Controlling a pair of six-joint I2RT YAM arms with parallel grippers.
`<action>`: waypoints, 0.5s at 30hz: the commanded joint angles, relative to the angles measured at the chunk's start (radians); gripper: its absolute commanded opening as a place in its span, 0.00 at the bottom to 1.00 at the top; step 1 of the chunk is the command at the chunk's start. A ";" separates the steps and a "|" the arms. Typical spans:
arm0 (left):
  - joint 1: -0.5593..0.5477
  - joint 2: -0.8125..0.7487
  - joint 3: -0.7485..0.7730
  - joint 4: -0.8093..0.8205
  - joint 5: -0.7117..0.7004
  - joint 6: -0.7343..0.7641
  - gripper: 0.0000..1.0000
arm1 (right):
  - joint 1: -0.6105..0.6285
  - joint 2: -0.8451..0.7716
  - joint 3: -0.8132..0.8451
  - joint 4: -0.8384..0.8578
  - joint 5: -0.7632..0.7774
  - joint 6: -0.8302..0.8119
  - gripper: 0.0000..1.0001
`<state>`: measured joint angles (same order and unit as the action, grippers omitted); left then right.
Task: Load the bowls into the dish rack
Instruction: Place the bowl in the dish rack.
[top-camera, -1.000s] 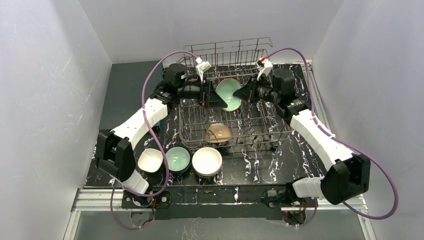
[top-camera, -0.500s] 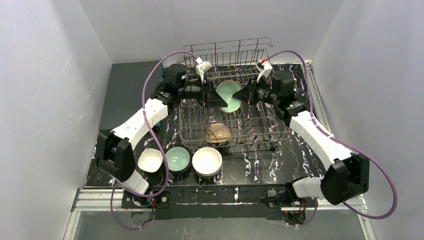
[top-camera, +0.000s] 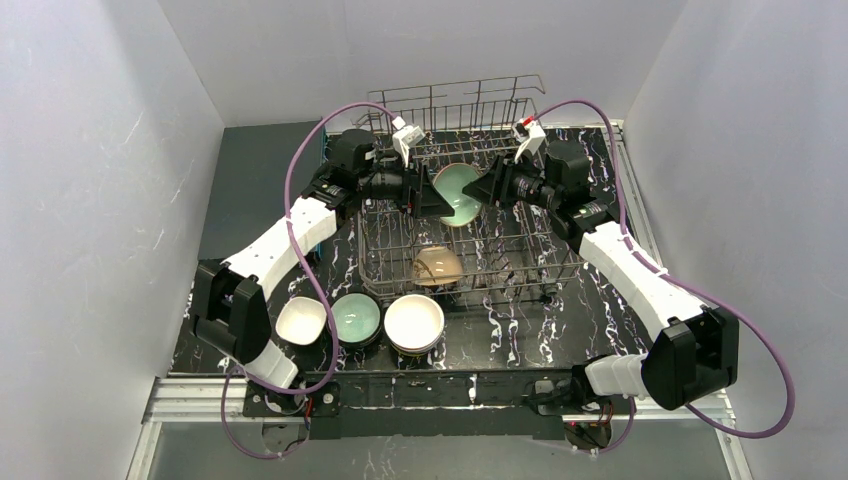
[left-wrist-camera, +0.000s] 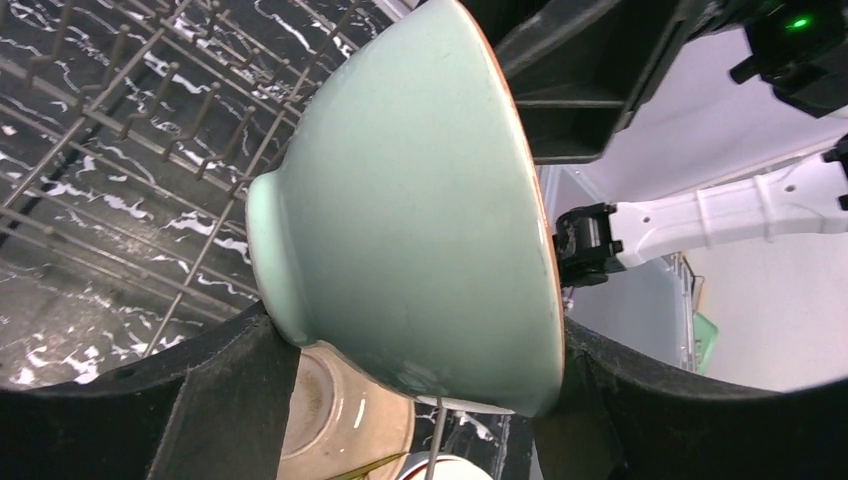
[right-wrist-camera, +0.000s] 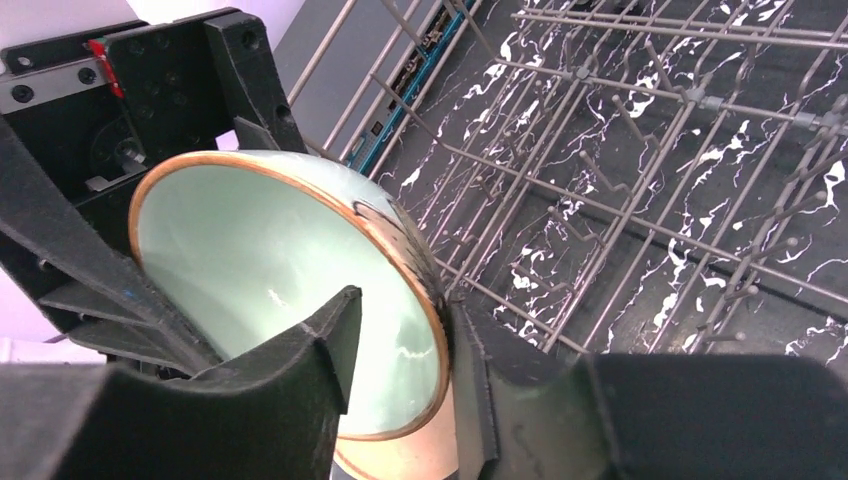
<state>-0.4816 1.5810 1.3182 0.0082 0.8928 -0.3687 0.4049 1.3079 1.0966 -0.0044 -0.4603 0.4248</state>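
The bench (top-camera: 560, 330) is black with white veins, and the dish rack (top-camera: 520, 262) stands on its middle and far part. Both arms reach over the far half of the rack and meet there. A mint green bowl (top-camera: 458, 188) stands on its edge between them, above the tines. The left gripper (top-camera: 432, 192) holds this bowl: one of its fingers (left-wrist-camera: 200, 400) presses the foot and the other presses the rim. The right gripper (top-camera: 478, 189) is narrow but loose, with the rim between its fingers (right-wrist-camera: 320, 350) and a small gap at the inner one. A peach-tan bowl (top-camera: 437, 267) sits in the near part of the rack. On the bench, near and left of the rack, a small white bowl and two stacks of bowls stand in a row, one stack topped by a second mint green bowl (top-camera: 356, 318) and the other by a wide white bowl (top-camera: 414, 322).
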 joint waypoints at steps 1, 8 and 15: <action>0.009 -0.052 0.015 -0.027 -0.053 0.075 0.00 | -0.002 -0.032 0.013 0.068 -0.009 -0.004 0.48; 0.025 -0.092 -0.010 -0.047 -0.153 0.183 0.00 | -0.002 -0.042 0.008 0.008 0.025 -0.035 0.67; 0.042 -0.101 -0.008 -0.075 -0.207 0.305 0.00 | -0.002 -0.053 -0.007 -0.067 0.044 -0.045 0.77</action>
<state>-0.4507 1.5558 1.2980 -0.0792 0.7021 -0.1520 0.4053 1.2907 1.0966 -0.0437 -0.4343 0.3985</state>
